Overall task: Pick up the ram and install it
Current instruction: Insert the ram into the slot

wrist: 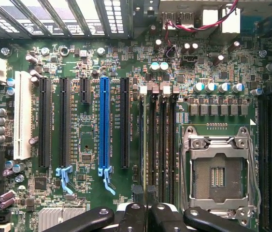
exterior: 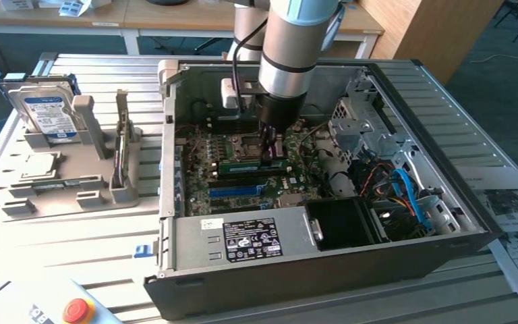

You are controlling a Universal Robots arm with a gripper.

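The ram, a narrow green stick, sits under my gripper inside the open computer case, just in front of the processor socket. The gripper is shut on the ram's top edge. In the wrist view the ram shows edge-on as a thin dark strip running away from my gripper. It lies in line with the black memory slots next to the empty processor socket. I cannot tell whether it is seated in a slot or just above it.
A grey fixture at the exterior view's left holds a hard drive, a square silver chip and an upright thin board. The power supply and cables fill the case's near side. A red button is at the front.
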